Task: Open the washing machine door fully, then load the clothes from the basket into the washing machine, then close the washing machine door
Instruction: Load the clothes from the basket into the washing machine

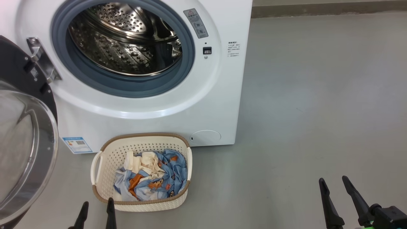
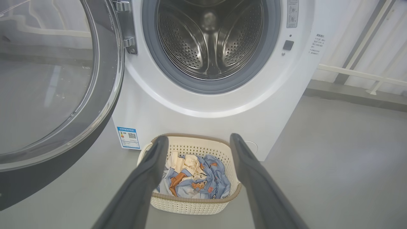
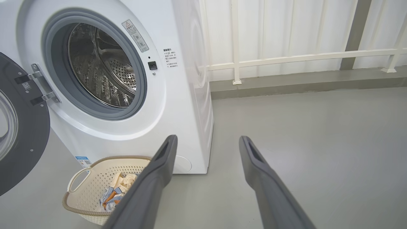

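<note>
the washing machine [image 1: 152,117] stands on the grey floor [image 1: 311,121] with its mouth uncovered. the washing machine door [image 1: 22,136] is swung wide to the robot's left on its steel hinge [image 1: 43,58], its black rim and clear bulging window well away from the opening. inside the grey-blue gasket [image 1: 127,89] the perforated steel drum [image 1: 127,41] shows bare metal. a small blue label [image 1: 77,145] sits low on the machine's front, just left of the basket.

the basket [image 1: 109,162] sits on the floor close against the machine's lower front, below the opening. the clothes [image 1: 152,176] lie crumpled in its bottom: blue cloth printed with orange-brown figures, with cream-white pieces on top toward the left.

the left gripper [image 1: 98,203] hangs low at the basket's near left corner, its two dark fingers spread apart and holding nothing. in the head view its inner finger overlaps the brown rim, and whether it touches there is hard to tell. in the left wrist view the basket and clothes lie framed between the two fingers.

the right gripper [image 1: 333,181] sits well off to the right over bare floor, fingers likewise apart and empty, far from the basket. in the right wrist view a white railing [image 3: 302,57] runs along the wall behind the machine's side.
</note>
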